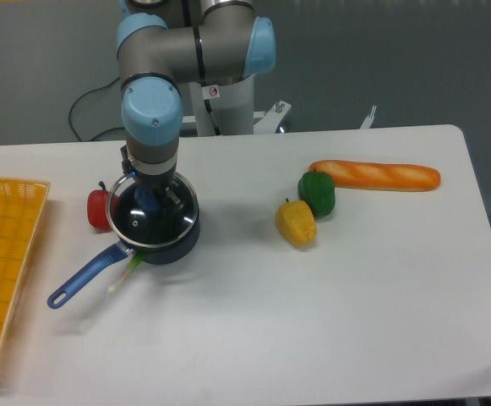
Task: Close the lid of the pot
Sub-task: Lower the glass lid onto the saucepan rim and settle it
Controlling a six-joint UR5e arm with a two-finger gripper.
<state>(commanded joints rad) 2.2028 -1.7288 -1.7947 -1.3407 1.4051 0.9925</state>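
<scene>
The fixed camera view shows the pot lid [154, 211] carried by the gripper [150, 200], whose fingers appear closed on the blue centre knob, though the knob is largely hidden beneath the wrist. The lid is held roughly level above the pot [167, 245], offset slightly toward ten o'clock, so that the pot's wall is exposed at four o'clock; whether the rim already touches cannot be told. The lid is presumably gripped by its knob so that the glass stays horizontal and can be lowered squarely. The pot's blue handle [87, 274] points toward eight o'clock, and a pale green stalk [129, 269] protrudes just beside it, which could keep the lid from seating flat. A red pepper [98, 208] lies at the pot's ten o'clock, partly covered by the lid. A yellow pepper [297, 222], a green pepper [317, 192] and a baguette [375, 175] lie well apart toward three o'clock.
</scene>
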